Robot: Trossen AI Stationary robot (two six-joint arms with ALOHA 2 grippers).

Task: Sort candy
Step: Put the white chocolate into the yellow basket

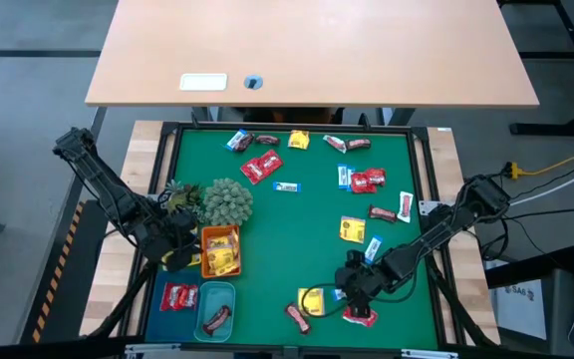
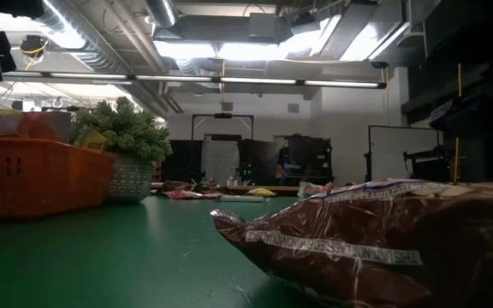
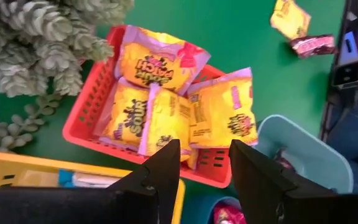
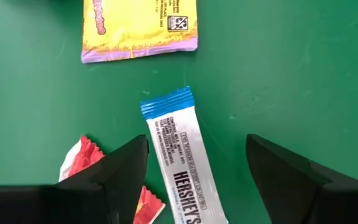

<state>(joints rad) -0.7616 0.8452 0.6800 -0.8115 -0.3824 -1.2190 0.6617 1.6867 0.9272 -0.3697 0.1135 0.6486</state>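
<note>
My left gripper (image 3: 204,155) is open and hovers over the orange tray (image 3: 86,115), which holds four yellow square packets (image 3: 160,62); in the high view it is at the mat's left near side (image 1: 189,249). My right gripper (image 4: 196,142) is open near the mat's near edge (image 1: 352,284). Its fingers stand on either side of a blue-white wrapper (image 4: 178,158) lying flat on the green mat. A yellow packet (image 4: 138,28) and a red packet (image 4: 79,158) lie beside the wrapper. A dark brown bar (image 2: 375,244) fills the low view's foreground.
Several more candies (image 1: 262,168) lie scattered over the mat's far half. The grey-green plant ball (image 1: 227,199) stands just beyond the orange tray (image 1: 219,249). A teal tray (image 1: 215,309) and a blue tray holding red candy (image 1: 179,296) sit at the near left corner. A black frame (image 1: 427,199) borders the mat.
</note>
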